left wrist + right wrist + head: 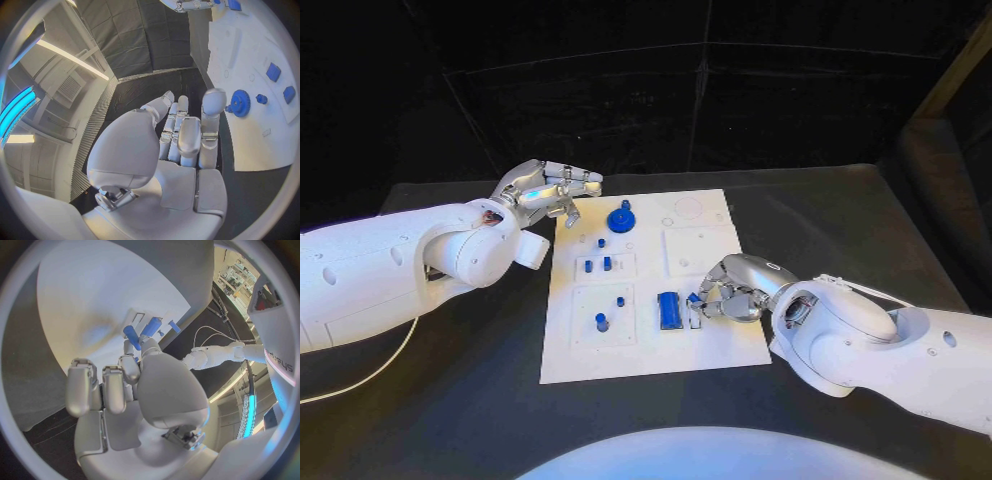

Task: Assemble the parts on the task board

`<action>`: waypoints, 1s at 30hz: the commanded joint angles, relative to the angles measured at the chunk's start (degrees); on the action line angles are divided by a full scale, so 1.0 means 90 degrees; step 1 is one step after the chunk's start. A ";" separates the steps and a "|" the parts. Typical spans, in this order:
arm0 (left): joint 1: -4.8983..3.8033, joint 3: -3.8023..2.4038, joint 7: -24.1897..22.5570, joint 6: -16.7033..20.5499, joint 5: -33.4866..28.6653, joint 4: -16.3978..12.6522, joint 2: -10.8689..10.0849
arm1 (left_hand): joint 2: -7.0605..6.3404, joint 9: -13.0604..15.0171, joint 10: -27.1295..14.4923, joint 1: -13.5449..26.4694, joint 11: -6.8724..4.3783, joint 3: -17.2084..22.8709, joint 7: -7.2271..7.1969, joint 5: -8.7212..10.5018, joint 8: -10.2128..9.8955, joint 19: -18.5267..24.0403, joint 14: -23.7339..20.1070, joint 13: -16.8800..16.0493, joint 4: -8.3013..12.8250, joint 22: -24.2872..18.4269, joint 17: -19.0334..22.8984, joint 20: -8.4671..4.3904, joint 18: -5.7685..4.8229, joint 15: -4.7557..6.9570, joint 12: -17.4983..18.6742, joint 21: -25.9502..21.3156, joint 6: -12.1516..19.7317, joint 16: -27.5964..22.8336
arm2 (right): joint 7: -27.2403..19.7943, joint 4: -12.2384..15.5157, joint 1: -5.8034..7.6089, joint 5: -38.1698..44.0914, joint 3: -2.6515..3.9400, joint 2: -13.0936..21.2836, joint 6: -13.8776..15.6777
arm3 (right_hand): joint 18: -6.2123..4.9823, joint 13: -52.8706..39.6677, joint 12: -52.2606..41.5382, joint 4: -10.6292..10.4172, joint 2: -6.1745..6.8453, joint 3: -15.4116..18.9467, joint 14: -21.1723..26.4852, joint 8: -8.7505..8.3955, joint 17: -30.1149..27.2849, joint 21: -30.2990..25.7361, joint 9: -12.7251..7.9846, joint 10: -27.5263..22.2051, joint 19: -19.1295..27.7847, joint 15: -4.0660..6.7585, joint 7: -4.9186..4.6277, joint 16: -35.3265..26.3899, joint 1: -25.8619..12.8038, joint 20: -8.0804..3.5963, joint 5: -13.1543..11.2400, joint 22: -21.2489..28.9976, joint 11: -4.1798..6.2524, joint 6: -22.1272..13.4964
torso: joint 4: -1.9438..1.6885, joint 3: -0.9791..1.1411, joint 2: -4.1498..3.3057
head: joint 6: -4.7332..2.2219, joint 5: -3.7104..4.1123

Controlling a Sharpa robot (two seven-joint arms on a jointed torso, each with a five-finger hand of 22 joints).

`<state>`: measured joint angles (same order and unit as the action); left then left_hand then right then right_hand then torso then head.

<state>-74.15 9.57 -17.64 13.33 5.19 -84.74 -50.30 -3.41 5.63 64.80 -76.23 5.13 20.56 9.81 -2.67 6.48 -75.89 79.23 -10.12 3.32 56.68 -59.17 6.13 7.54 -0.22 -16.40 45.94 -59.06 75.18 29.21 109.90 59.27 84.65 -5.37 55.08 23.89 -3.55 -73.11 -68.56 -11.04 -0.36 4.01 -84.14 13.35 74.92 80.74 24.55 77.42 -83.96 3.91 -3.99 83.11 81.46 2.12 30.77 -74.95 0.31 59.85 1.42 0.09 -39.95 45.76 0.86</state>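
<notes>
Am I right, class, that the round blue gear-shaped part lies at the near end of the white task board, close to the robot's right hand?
Not quite. The round blue gear-shaped part lies at the far end of the white task board, close to the left hand, not the right hand. The head view shows it.

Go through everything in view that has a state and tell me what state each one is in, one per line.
left hand: fingers curled in, holding nothing, beside the board's far left corner
right hand: fingers down at the long blue part
task board: flat on the table
blue gear: lying on the board, untouched
long blue part: held tilted in the right hand's fingers
</notes>
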 commanded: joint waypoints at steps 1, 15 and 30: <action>-0.0008 -0.0005 0.0015 -0.0108 -0.0017 -0.0017 0.0002 | 0.0059 -0.0010 -0.0049 -0.0003 -0.0009 -0.0030 -0.0019 -0.0013 0.0035 0.0039 -0.0044 -0.0006 0.0012 -0.0006 0.0006 -0.0005 0.0122 -0.0020 -0.0021 -0.0031 0.0040 -0.0024 | 0.0152 -0.0046 0.0008 -0.0159 0.0001 -0.0055 -0.0307 | 0.0042 -0.0013 -0.0030 -0.0059 0.0035 -0.0030 -0.0444 0.0032 0.0687 0.0037 0.0026 0.0066 -0.0021 0.0044 0.0002 0.0049 -0.0054 -0.0028 -0.0043 -0.0033 0.0015 0.0069 | 0.0011 0.0005 -0.0001 | 0.0007 -0.0007; -0.0009 -0.0005 -0.0004 -0.0133 -0.0017 -0.0033 -0.0010 | 0.0068 -0.0012 -0.0061 0.0004 -0.0004 -0.0038 -0.0015 -0.0013 0.0041 0.0039 -0.0048 -0.0010 0.0004 -0.0009 0.0016 -0.0004 0.0122 -0.0022 -0.0032 -0.0037 0.0045 -0.0025 | 0.0294 -0.0165 0.0008 -0.0094 0.0001 -0.0170 -0.0721 | 0.0045 -0.0030 -0.0054 -0.0356 0.0053 -0.0132 -0.0450 0.0121 0.0712 0.0048 0.0104 0.0098 -0.0030 0.0065 0.0046 0.0065 -0.0360 -0.0045 -0.0120 -0.0053 0.0045 0.0146 | 0.0003 0.0010 -0.0001 | -0.0002 -0.0019; -0.0010 -0.0005 -0.0007 -0.0120 -0.0017 -0.0044 -0.0014 | 0.0059 -0.0014 -0.0072 0.0033 0.0001 -0.0063 -0.0011 -0.0013 0.0044 0.0039 -0.0049 -0.0013 -0.0014 -0.0012 0.0016 -0.0002 0.0121 -0.0026 -0.0042 -0.0042 0.0054 -0.0022 | 0.0306 -0.0309 0.0009 -0.0050 0.0002 -0.0292 -0.0658 | 0.0054 -0.0139 -0.0197 -0.0444 0.0046 -0.0197 -0.0455 0.0187 0.0728 0.0077 0.0156 0.0197 -0.0050 0.0090 0.0079 0.0077 -0.0434 -0.0066 -0.0124 -0.0099 0.0074 0.0190 | 0.0009 0.0008 -0.0002 | 0.0024 -0.0037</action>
<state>-74.17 9.57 -17.46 12.82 5.18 -84.99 -50.41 -3.19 5.57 64.38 -76.01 5.12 20.40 9.81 -2.67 6.68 -75.89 79.02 -10.17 3.15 56.65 -59.08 6.13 7.54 -0.43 -16.40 45.94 -59.06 75.18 31.66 107.34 59.43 83.85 -5.23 52.56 18.69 -3.55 -74.32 -70.14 -14.81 0.23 2.18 -84.15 14.90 74.91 81.17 25.85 78.75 -84.16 4.33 -3.30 83.56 78.23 1.92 29.77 -74.93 1.05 61.22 1.48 0.16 -39.96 45.95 0.61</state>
